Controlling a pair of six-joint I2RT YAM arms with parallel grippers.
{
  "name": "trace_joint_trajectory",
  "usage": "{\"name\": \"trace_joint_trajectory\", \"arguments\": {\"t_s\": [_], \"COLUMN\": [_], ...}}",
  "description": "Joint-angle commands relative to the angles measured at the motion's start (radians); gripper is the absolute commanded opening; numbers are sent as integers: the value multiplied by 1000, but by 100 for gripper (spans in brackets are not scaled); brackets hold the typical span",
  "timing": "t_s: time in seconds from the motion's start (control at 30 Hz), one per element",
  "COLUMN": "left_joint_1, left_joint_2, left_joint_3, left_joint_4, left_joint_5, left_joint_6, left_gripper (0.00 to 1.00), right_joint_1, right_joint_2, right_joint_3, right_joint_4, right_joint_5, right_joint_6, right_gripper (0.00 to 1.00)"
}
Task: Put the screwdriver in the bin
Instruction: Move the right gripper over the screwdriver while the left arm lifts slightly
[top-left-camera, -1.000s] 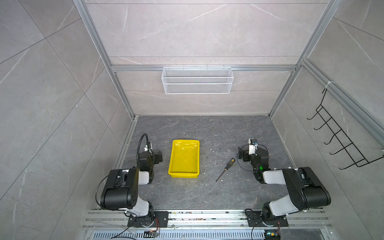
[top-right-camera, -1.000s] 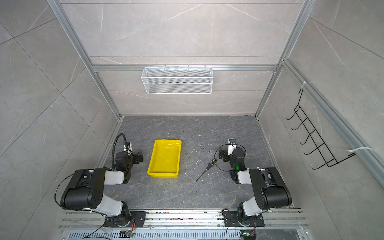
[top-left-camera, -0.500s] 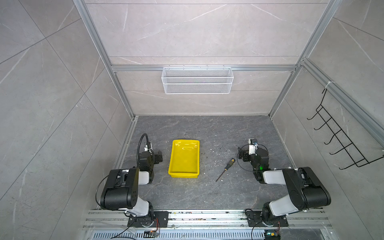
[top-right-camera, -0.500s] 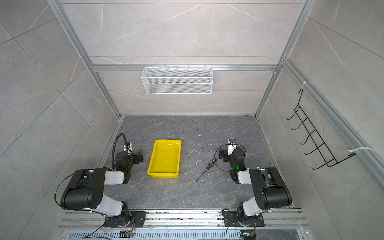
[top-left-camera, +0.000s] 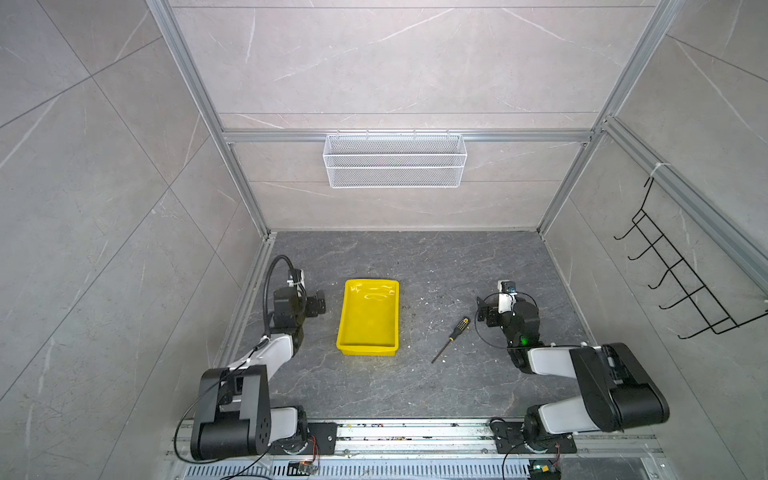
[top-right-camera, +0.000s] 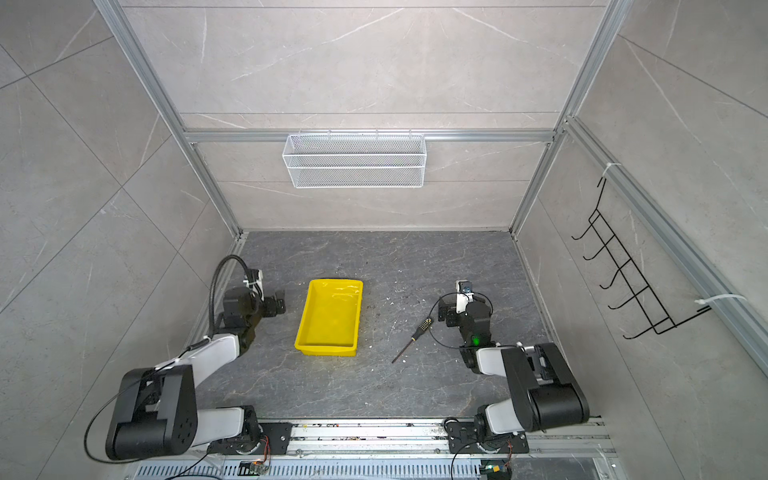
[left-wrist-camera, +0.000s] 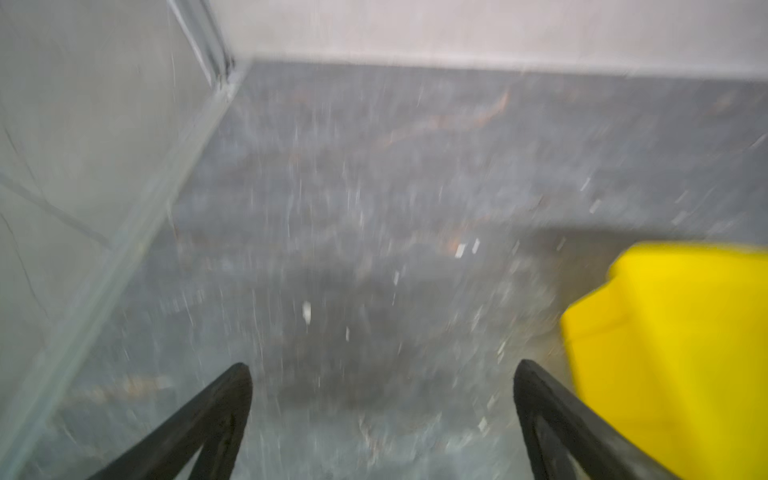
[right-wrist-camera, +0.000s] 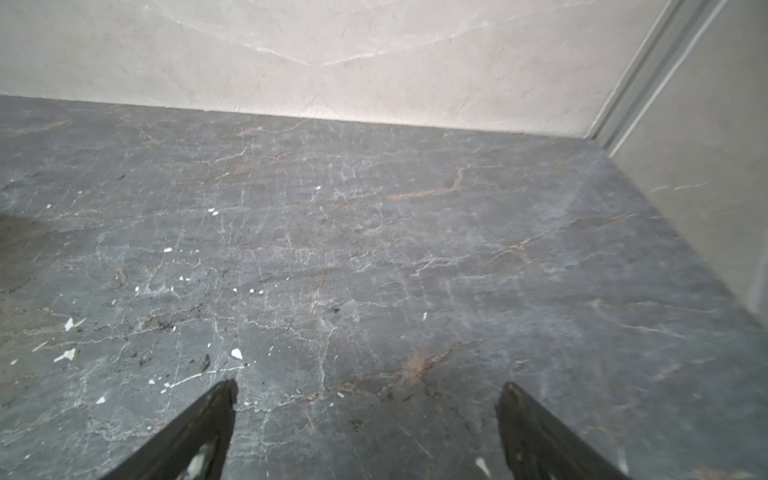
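- Robot lab test cell: aluminium frame (top-left-camera: 201, 104) around stone-look wall panels (top-left-camera: 395, 62).
- Left arm (top-left-camera: 232, 411) and right arm (top-left-camera: 606, 382) bolted to a front rail (top-left-camera: 415, 432).
- Mesh basket (top-left-camera: 395, 162) and hook rack (top-left-camera: 681, 282) hang on the frame.

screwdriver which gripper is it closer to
The right gripper: the screwdriver lies just beside it, handle end toward it, while the left gripper sits on the far side of the yellow bin.

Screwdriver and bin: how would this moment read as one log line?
screwdriver: lying on floor, right of bin | bin: empty | left fingers: open, empty | right fingers: open, empty
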Motion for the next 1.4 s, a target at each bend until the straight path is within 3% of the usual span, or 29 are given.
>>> {"name": "trace_joint_trajectory", "arguments": {"t_s": [0.0, 0.1, 0.2, 0.3, 0.33, 0.4, 0.5, 0.7, 0.8, 0.93, 1.07, 1.13, 1.23, 1.37], "left_joint_1": [-4, -4, -3, -3, -2, -2, -3, -2, -2, -2, -2, 0, -1, -1], "left_joint_2": [-87, -119, -106, -64, -62, -70, -102, -212, -270, -330, -359, -364, -352, -314], "left_joint_3": [73, 112, 154, 185, 180, 160, 116, 6, -46, -115, -183, -213, -233, -207], "left_joint_4": [-234, -309, -476, -553, -558, -544, -521, -495, -453, -417, -382, -333, -256, -267], "left_joint_5": [106, 70, -64, -93, -105, -131, -180, -330, -332, -377, -467, -428, -328, -321], "left_joint_6": [-12, -55, -270, -306, -325, -354, -391, -505, -530, -584, -684, -694, -650, -647], "left_gripper": [100, 100, 100, 100, 100, 100, 100, 100, 100, 100, 100, 100, 99, 99], "right_joint_1": [1, 3, 2, 3, 3, 3, 3, 2, -8, -28, -24, 15, 125, 221], "right_joint_2": [-209, -384, -448, -379, -334, -242, -193, -335, -330, -238, -159, -137, -119, -57], "right_joint_3": [66, 176, 371, 585, 642, 715, 786, 709, 705, 726, 634, 524, 466, 460], "right_joint_4": [-218, -465, -836, -1262, -1371, -1435, -1551, -1467, -1591, -1606, -1501, -1343, -1281, -1277], "right_joint_5": [78, 88, 136, 256, 258, 163, 185, 171, 290, 95, -138, -230, -163, -79], "right_joint_6": [20, 80, 266, 564, 612, 561, 666, 729, 899, 786, 873, 942, 1003, 1038], "right_gripper": [99, 99, 99, 100, 100, 100, 100, 100, 100, 100, 86, 75, 73, 71]}}
